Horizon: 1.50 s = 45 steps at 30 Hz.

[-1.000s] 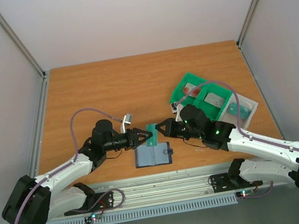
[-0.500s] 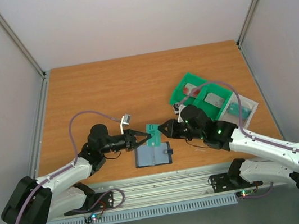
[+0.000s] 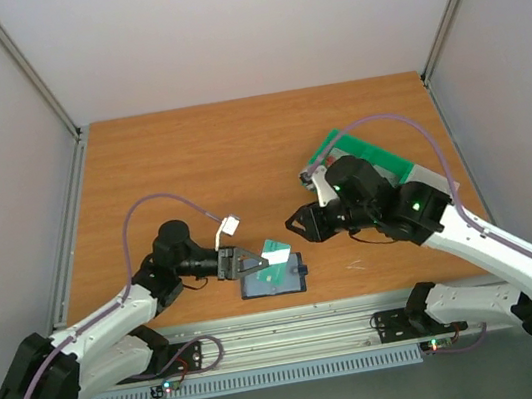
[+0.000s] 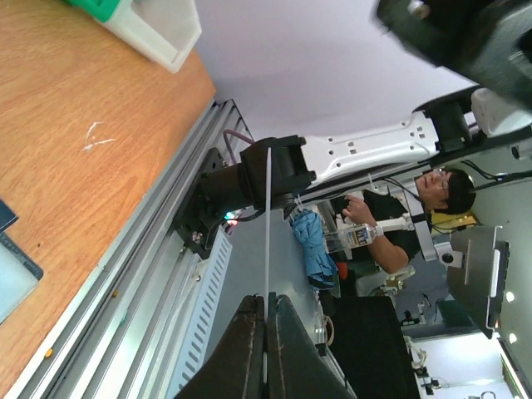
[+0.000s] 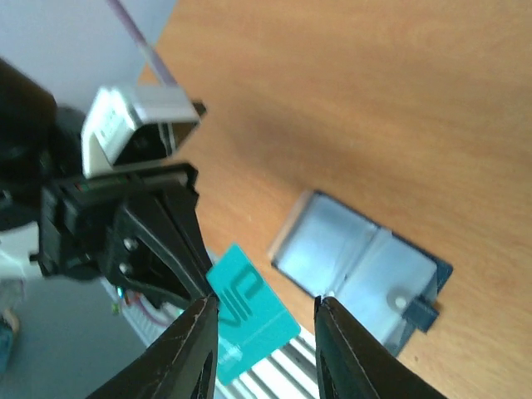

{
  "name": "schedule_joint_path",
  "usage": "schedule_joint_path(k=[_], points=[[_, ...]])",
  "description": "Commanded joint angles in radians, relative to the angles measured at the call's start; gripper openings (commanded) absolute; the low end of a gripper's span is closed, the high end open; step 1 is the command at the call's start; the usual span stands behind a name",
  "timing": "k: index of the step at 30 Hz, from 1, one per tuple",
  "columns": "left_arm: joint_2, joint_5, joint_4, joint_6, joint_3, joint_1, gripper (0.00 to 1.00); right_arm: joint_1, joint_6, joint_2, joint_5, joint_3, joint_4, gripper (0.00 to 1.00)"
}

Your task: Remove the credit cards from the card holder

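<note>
Pinching the teal card (image 3: 274,252) by one end in my left gripper (image 3: 253,258), jaws clamped on it, high above the open card holder (image 3: 273,280) near the table's (image 3: 189,161) front edge. Best move, I'd say: hold it out for the right gripper to take with a firm pinch (thin, may pivot). Right gripper (image 3: 295,225) is parted, empty and close by, so there's a collision risk. Green tray (image 3: 323,158) sits behind the right arm, mostly hidden.

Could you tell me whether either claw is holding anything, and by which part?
The left claw pinches a teal card by one end; the right claw is open and empty.
</note>
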Motion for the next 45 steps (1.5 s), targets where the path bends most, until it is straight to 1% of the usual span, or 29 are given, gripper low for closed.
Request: schedule_joint_path(k=[1, 3, 6, 9, 14, 17, 19, 27, 33, 40, 45], points=[[-0.039, 0.051, -0.002, 0.065, 0.017, 0.002, 0.00, 0.005, -0.197, 0.080, -0.172, 0.070, -0.190, 0.34], [-0.039, 0.054, 0.003, 0.062, 0.017, 0.002, 0.00, 0.005, -0.209, 0.104, -0.216, 0.078, -0.200, 0.35], [-0.044, 0.065, 0.075, 0.026, -0.002, 0.000, 0.00, -0.005, -0.207, 0.112, -0.311, 0.076, -0.162, 0.37], [-0.059, 0.067, 0.111, -0.001, -0.012, -0.001, 0.00, -0.022, -0.218, 0.130, -0.403, 0.087, -0.142, 0.40], [-0.089, 0.068, 0.119, -0.007, -0.019, -0.003, 0.00, -0.031, -0.235, 0.188, -0.459, 0.107, -0.155, 0.41], [-0.098, 0.069, 0.122, -0.005, -0.022, -0.002, 0.00, -0.033, -0.247, 0.219, -0.463, 0.121, -0.167, 0.40], [-0.100, 0.069, 0.121, -0.004, -0.022, -0.003, 0.00, -0.036, -0.263, 0.234, -0.440, 0.139, -0.193, 0.40], [-0.106, 0.068, 0.113, 0.004, -0.019, -0.004, 0.00, -0.056, -0.310, 0.260, -0.402, 0.239, -0.282, 0.42], [-0.108, 0.067, 0.096, 0.016, -0.013, -0.004, 0.00, -0.056, -0.328, 0.290, -0.420, 0.234, -0.302, 0.42], [-0.107, 0.069, 0.097, 0.015, -0.009, -0.005, 0.00, -0.056, -0.347, 0.317, -0.397, 0.229, -0.307, 0.43], [-0.115, 0.068, 0.090, 0.015, -0.008, -0.004, 0.00, -0.056, -0.362, 0.328, -0.408, 0.223, -0.309, 0.43]])
